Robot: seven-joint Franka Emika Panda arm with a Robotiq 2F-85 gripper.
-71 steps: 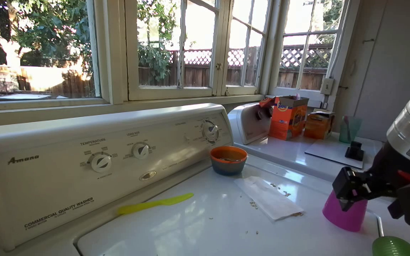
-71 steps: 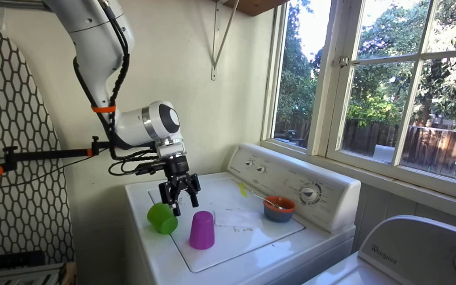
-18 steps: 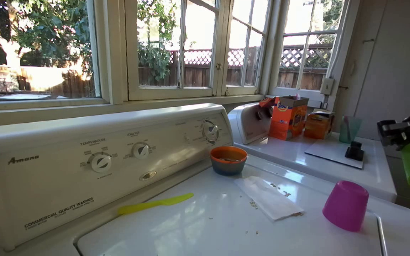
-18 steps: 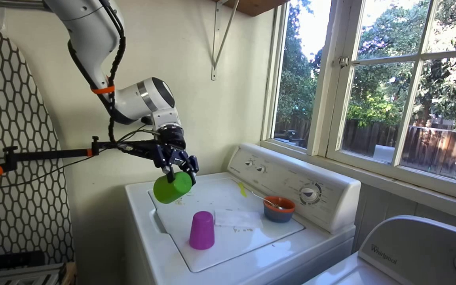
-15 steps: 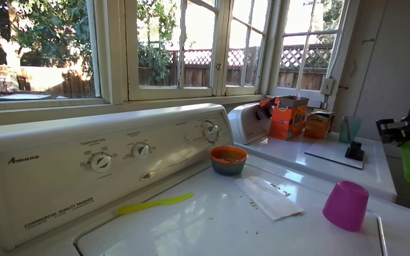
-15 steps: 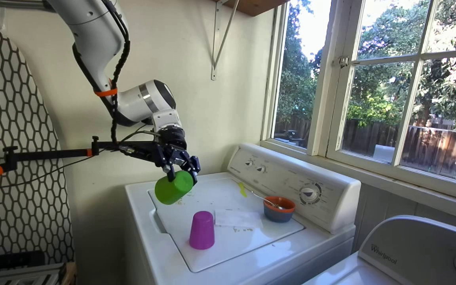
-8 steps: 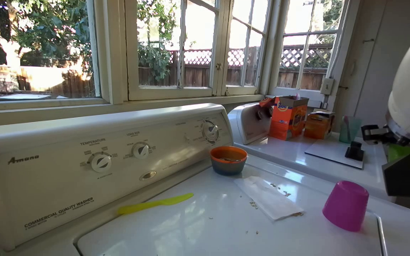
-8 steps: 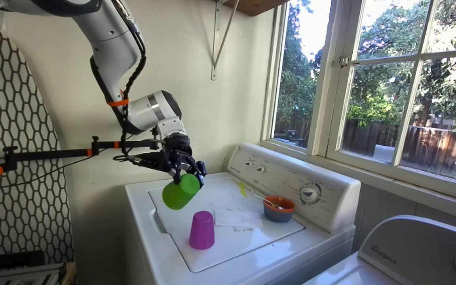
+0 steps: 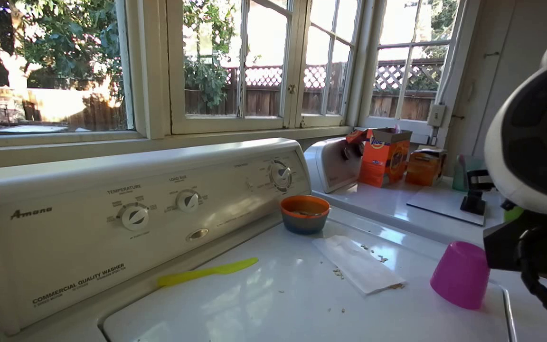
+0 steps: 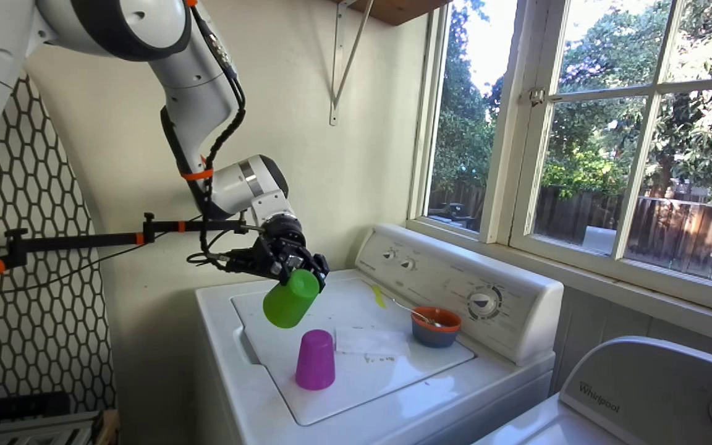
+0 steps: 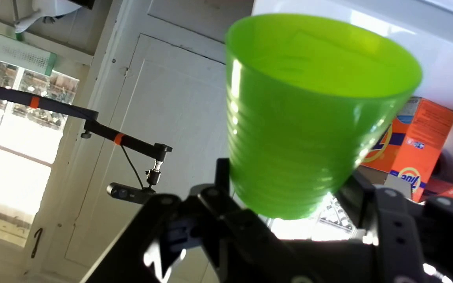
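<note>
My gripper (image 10: 300,279) is shut on a green cup (image 10: 288,304) near its closed base and holds it in the air above the white washer lid (image 10: 362,389). The cup is tilted, mouth down and to the left in that view. In the wrist view the fingers (image 11: 222,173) press its sides, and the cup (image 11: 309,129) opens away from the gripper. In an exterior view the arm hides most of the green cup (image 9: 512,214). A magenta cup (image 10: 316,361) stands upside down on the lid, below and right of the held cup.
On the washer are an orange-rimmed bowl (image 9: 304,219) with a spoon (image 10: 410,311), a white napkin (image 9: 361,266) with crumbs and a yellow-green knife (image 9: 209,273). A Tide box (image 9: 382,159) stands on the neighbouring machine. A black camera boom (image 10: 78,241) runs beside the arm.
The open gripper closed on the green cup and lifted it off the washer. Over the last second it carried the cup right in an exterior view, tilting its mouth further down.
</note>
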